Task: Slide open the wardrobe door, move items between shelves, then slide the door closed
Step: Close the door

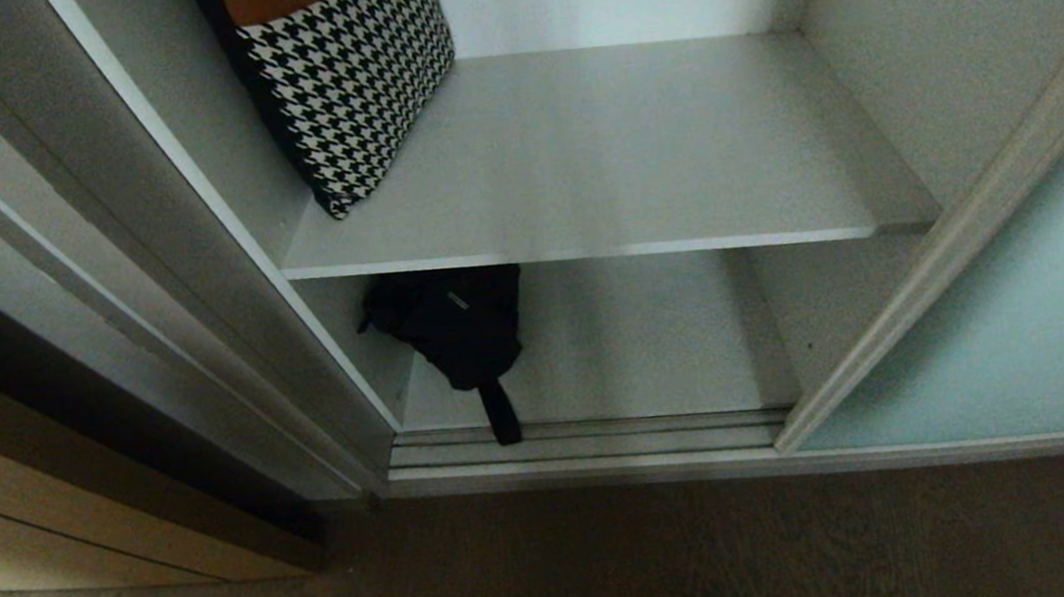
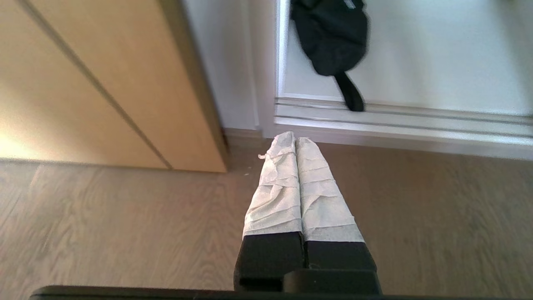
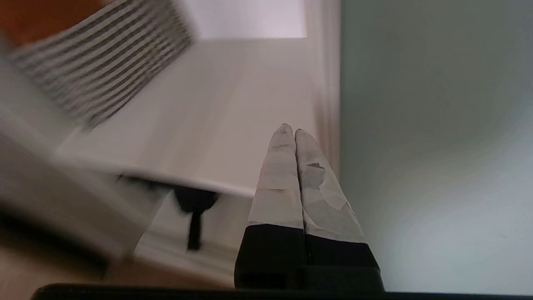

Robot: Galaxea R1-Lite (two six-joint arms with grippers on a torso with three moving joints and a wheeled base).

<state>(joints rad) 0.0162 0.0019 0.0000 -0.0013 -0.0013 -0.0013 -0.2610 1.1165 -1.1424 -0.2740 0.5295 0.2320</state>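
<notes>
The frosted aqua sliding wardrobe door stands slid to the right, leaving the wardrobe open. A houndstooth soft piece leans at the upper shelf's left side. A black strappy bundle lies on the lower shelf, its strap hanging over the floor track. My right gripper is shut and empty, in front of the door's frame beside the upper shelf. My left gripper is shut and empty, low over the floor before the track; the black bundle lies beyond it. Neither arm shows in the head view.
A tan wooden cabinet front stands left of the wardrobe, also in the left wrist view. The ribbed silver floor track runs along the opening. Wood floor lies in front.
</notes>
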